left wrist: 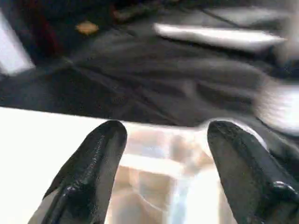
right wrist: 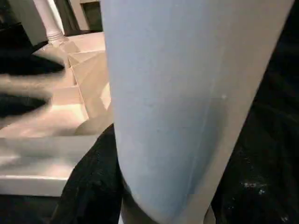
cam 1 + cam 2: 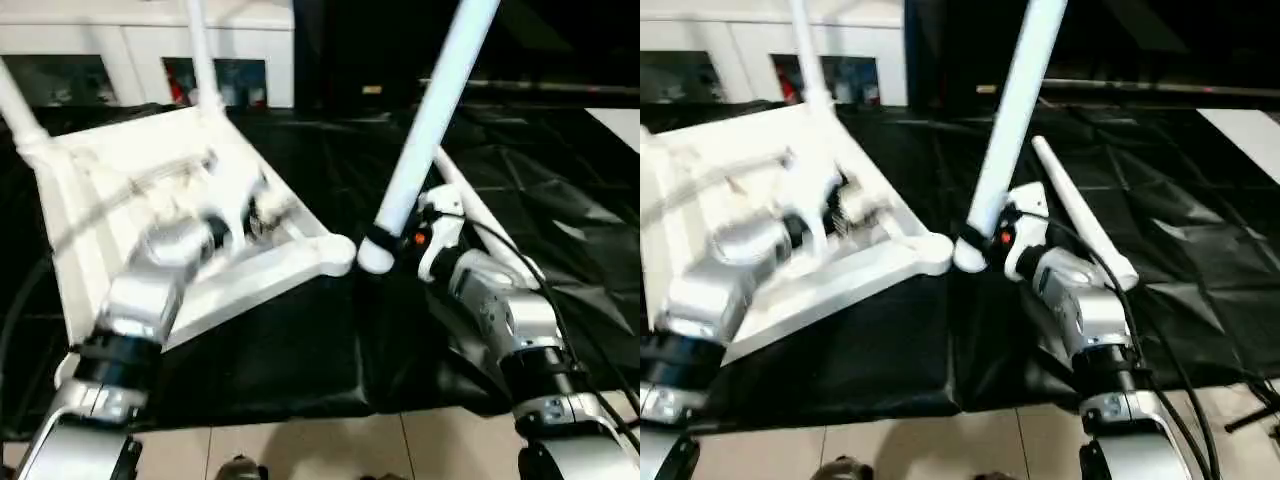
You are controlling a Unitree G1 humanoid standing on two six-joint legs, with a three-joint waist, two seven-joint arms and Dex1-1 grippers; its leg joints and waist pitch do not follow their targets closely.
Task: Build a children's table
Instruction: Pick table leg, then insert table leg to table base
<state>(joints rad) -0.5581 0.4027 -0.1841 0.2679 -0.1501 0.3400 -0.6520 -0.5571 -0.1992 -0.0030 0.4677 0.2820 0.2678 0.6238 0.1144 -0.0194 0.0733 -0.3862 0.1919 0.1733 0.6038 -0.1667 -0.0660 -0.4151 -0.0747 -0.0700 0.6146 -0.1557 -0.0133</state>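
— What's hard to make out here?

— Quite a bit. The left claw (image 1: 161,172) is blurred in the head views where it reaches over the tabletop (image 3: 150,200), and from above I can't see whether it touches the plastic. Its wrist view shows the two black fingers (image 1: 91,168) spread apart with nothing between them, hovering above the white surface — so it's released. The right claw (image 3: 385,245) is in plain view, only its fingers partly hidden by the leg (image 3: 430,120) it grips; that leg's top end is cut off by the upper edge of the picture.

— And the children's table itself?

— The tabletop lies upside down and tilted on the black-covered counter (image 3: 560,170), ribbed underside showing, a round socket (image 3: 335,252) at the near corner. Two legs (image 3: 200,50) already stand in the far corner sockets, both cut off at the top. The held leg leans steeply, its rounded lower end just beside the near socket; whether the two touch I can't tell. A fourth leg (image 3: 1085,215) lies flat on the counter behind the right claw, partly covered by the wrist and its cable.

— Anything behind?

— A white cabinet (image 3: 130,40) with glass doors, beyond the counter. Its contents are too dim to name.
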